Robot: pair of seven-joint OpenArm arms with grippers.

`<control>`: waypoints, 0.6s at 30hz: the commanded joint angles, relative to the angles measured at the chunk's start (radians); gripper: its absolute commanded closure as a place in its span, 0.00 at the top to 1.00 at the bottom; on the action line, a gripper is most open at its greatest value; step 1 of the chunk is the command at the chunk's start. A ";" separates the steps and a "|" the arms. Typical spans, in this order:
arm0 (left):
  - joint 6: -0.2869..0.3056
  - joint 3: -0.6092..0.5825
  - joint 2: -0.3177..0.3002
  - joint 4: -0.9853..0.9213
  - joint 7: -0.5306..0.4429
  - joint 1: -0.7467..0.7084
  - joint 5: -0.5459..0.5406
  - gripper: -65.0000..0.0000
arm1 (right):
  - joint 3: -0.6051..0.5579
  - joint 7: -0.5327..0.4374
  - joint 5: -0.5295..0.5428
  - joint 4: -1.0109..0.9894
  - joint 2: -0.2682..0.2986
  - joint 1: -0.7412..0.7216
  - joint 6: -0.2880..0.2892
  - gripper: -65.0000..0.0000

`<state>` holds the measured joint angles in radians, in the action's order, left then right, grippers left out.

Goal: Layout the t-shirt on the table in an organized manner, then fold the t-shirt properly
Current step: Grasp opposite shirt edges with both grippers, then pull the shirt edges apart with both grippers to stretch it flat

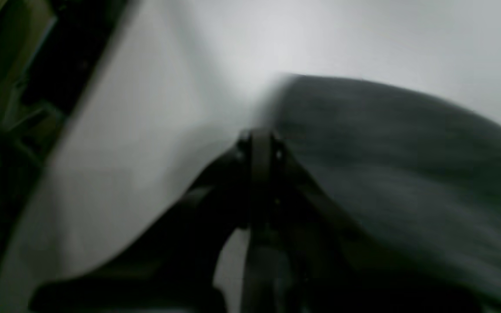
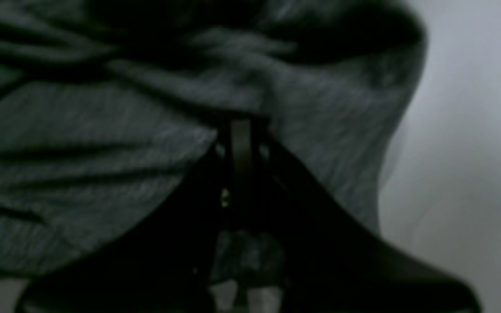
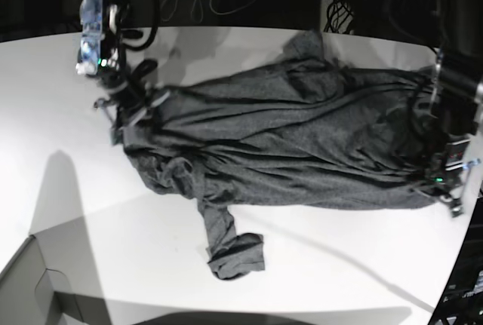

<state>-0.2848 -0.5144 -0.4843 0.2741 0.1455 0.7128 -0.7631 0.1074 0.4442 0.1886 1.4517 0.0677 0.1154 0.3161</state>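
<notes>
Across the white table (image 3: 68, 189) the t-shirt (image 3: 287, 151) is stretched between both arms, left gripper (image 3: 445, 178) and right gripper (image 3: 124, 106) jaws each closed on an end; layout partial, lower sleeve bunched, cloth wrinkled, folding not begun.

No legible text, labels or nos. anywhere; wrist views prob. too blurred to tell.

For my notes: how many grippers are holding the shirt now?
2: right gripper pinches the t-shirt at base view's left end, left gripper at its right end.
</notes>
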 commanded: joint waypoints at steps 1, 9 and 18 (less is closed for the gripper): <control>-0.009 0.012 -0.027 0.007 -0.024 0.034 0.009 0.00 | 0.004 0.006 -0.021 -0.010 0.017 -0.029 0.002 0.00; -0.009 0.132 -0.075 0.110 -0.013 0.032 0.004 0.00 | 0.079 0.023 -0.016 0.004 0.111 -0.032 0.002 0.00; -0.012 0.391 -0.024 0.474 0.253 -0.071 0.004 0.00 | 0.153 0.150 -0.014 0.255 0.113 0.065 0.002 0.00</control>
<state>-0.3023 -0.1272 -0.4957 0.7338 0.4183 0.6106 -0.7612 0.2550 0.6159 0.1677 1.6920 0.1692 0.1917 0.3168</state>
